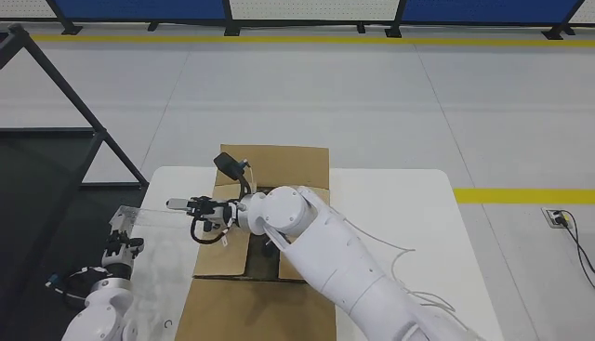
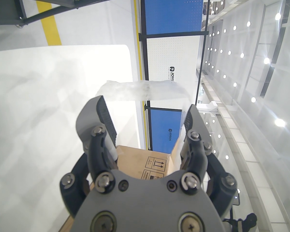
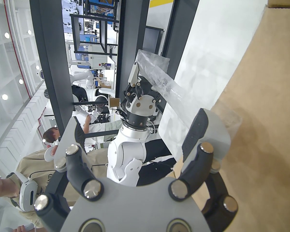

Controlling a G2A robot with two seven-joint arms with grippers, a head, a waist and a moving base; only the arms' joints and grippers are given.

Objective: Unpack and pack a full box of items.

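Top view: plastic strip (image 1: 153, 213) runs lengthwise between left end effector (image 2: 146, 107) and right end effector (image 3: 138, 117), both spread wide, unclamped.

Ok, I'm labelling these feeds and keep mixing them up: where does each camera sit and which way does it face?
Top view: above the arms, looking down on table, cardboard box, both arms.
Left wrist view: on the left wrist, facing past its open left tool to the clear plastic film.
Right wrist view: on the right wrist, facing past its open right tool toward the left arm.
Shared: both wrist views show the clear plastic film and cardboard box.
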